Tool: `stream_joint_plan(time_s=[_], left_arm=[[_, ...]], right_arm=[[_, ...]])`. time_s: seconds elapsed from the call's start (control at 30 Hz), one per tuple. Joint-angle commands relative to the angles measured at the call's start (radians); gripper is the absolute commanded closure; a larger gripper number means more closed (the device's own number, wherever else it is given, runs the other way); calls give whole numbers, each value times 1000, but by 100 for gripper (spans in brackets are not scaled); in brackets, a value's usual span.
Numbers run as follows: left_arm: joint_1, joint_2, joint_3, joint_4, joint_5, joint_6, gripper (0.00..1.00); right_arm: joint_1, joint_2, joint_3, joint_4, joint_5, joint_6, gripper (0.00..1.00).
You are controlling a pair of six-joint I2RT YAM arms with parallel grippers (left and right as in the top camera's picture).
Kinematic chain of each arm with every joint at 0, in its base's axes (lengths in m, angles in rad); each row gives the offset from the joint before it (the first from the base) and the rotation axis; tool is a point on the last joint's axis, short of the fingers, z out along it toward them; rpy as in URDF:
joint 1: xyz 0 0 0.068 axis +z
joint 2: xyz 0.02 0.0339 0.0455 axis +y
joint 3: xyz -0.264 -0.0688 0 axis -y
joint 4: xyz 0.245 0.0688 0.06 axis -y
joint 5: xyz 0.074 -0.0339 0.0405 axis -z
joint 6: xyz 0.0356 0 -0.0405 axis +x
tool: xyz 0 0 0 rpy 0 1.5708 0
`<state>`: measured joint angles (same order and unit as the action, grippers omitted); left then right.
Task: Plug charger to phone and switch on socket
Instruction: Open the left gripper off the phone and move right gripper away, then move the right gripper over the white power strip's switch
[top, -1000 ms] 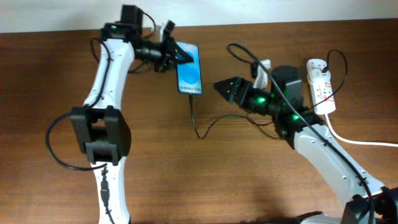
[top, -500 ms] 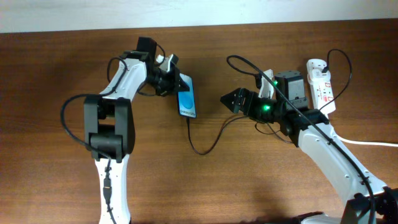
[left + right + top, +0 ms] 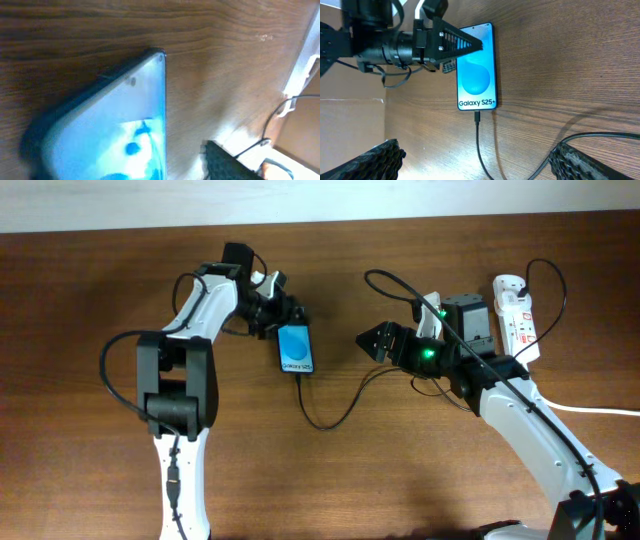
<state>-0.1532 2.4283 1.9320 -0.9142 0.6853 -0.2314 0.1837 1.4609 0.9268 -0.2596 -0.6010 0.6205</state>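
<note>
The phone (image 3: 296,348) lies flat on the table, blue screen up, and shows close up in the left wrist view (image 3: 115,130). The charger (image 3: 325,420), a thin black cable, has its plug (image 3: 477,116) seated in the phone's (image 3: 477,70) lower end and curls off to the right. My left gripper (image 3: 285,318) hovers at the phone's upper end, open; one dark finger (image 3: 227,162) stands apart from the phone's edge. My right gripper (image 3: 368,340) is wide open to the right of the phone, its fingers (image 3: 370,160) well above the table with nothing between them. The socket (image 3: 518,320) lies at the far right.
A thick white cord (image 3: 585,408) runs from the socket off the right edge. Black cable loops (image 3: 390,278) arch over the right arm. A pale wall borders the back of the brown wooden table (image 3: 80,300).
The phone, tilted in the left gripper before, now lies flat and slightly further left. The left jaws have opened off it. The right arm drew back rightwards earlier, then held still.
</note>
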Motion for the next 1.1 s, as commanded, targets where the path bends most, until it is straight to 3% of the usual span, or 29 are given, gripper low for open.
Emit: stream_joint_plan(time_s=[0.0, 0.13, 0.2, 0.33, 0.43, 0.53, 0.57, 0.67, 0.77, 0.9, 1.07], left_arm=[[8, 27, -14, -33, -289, 2, 19], [8, 27, -13, -93, -610, 2, 18], [10, 9, 5, -96, -721, 2, 18], [19, -66, 94, -137, -727, 2, 18], [25, -234, 222, -187, -728, 2, 18], [25, -377, 238, -183, -728, 2, 6], [25, -403, 238, -183, -727, 2, 0], [25, -435, 238, -184, -727, 2, 1], [25, -433, 238, -183, -727, 2, 1], [22, -433, 238, -183, -727, 2, 1], [23, -433, 238, -184, -727, 2, 1]], right_arm=[[-7, -1, 15, -15, 36, -23, 2], [-8, -2, 27, -73, 110, -80, 2], [-8, -2, 122, -239, 231, -167, 2], [-30, -2, 325, -460, 349, -250, 2], [-144, -2, 544, -641, 460, -261, 2], [-354, -2, 677, -742, 441, -319, 1], [-435, -2, 696, -749, 398, -349, 2], [-730, 5, 702, -740, 305, -381, 2], [-899, 56, 701, -693, 305, -417, 2], [-964, 209, 701, -605, 298, -453, 2], [-948, 469, 701, -459, 136, -484, 2]])
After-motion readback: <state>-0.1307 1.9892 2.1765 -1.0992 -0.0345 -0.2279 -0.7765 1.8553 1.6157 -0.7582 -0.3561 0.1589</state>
